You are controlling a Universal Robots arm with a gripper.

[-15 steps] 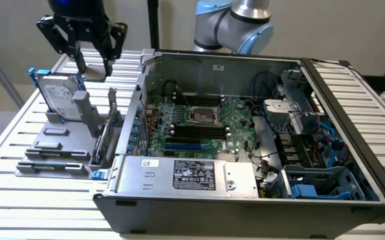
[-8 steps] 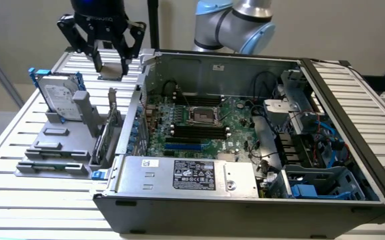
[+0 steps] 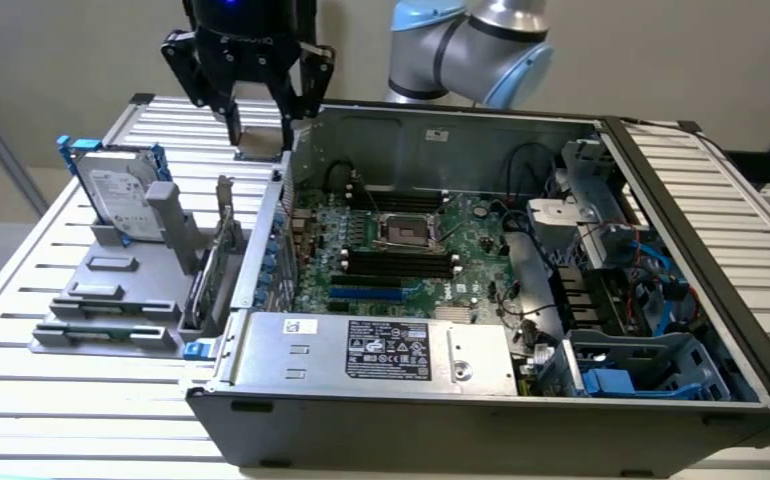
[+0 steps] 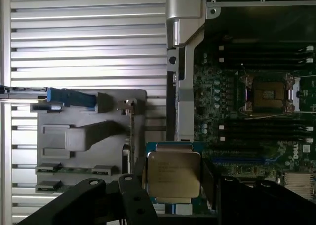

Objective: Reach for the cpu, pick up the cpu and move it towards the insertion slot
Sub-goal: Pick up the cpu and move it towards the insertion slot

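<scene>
The cpu [image 4: 174, 174], a flat square chip with a silvery top and pale rim, sits between my two dark fingers [image 4: 132, 191], one on each side of it. My gripper [image 4: 173, 181] is shut on it. In the exterior view the gripper [image 3: 262, 128] hangs above the slatted table, just outside the open computer case's left wall, with the cpu [image 3: 262, 143] seen as a small pale piece at its tips. The insertion slot, an open cpu socket [image 3: 409, 232] with a metal frame, lies in the middle of the green motherboard [image 4: 269, 94], apart from the chip.
A silver hard drive in a blue frame [image 3: 121, 195] stands upright on a grey fixture [image 3: 112, 300] on the exterior view's left. The case's left wall [image 3: 278, 215] rises between the gripper and the motherboard. Black memory slots [image 3: 392, 265], cables and a power supply [image 3: 372, 350] surround the socket.
</scene>
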